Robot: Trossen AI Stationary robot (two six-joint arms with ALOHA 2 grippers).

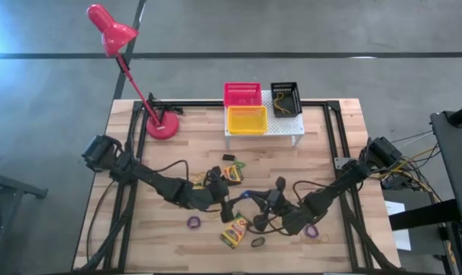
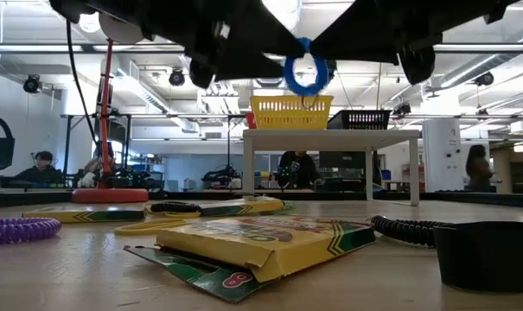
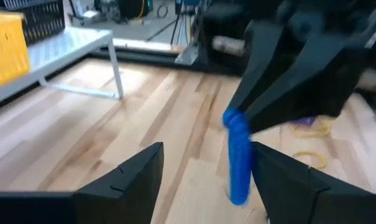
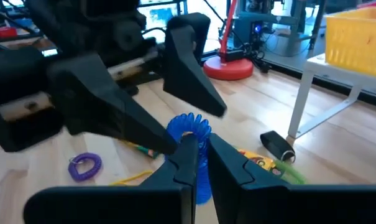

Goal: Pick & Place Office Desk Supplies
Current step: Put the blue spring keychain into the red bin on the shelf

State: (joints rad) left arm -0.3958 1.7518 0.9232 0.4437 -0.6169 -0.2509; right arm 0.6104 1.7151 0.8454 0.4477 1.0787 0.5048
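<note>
I see the blue elastic loop (image 4: 191, 134) hanging mid-air above the table's (image 1: 169, 233) near centre — my right gripper's (image 4: 200, 146) fingers are clamped on it. My left gripper (image 3: 203, 171) faces it, fingers spread wide — the loop just beside one finger (image 3: 281, 180).

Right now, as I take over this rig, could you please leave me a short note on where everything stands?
Right gripper: shut on the blue elastic loop, held above mid-table.
Left gripper: open, fingers either side of that loop.
On the table: three crayon boxes, purple loops, a black loop.
On the white shelf: yellow basket, pink-red basket, black basket.
Done: blue loop lifted.
Left: everything on the table.
</note>
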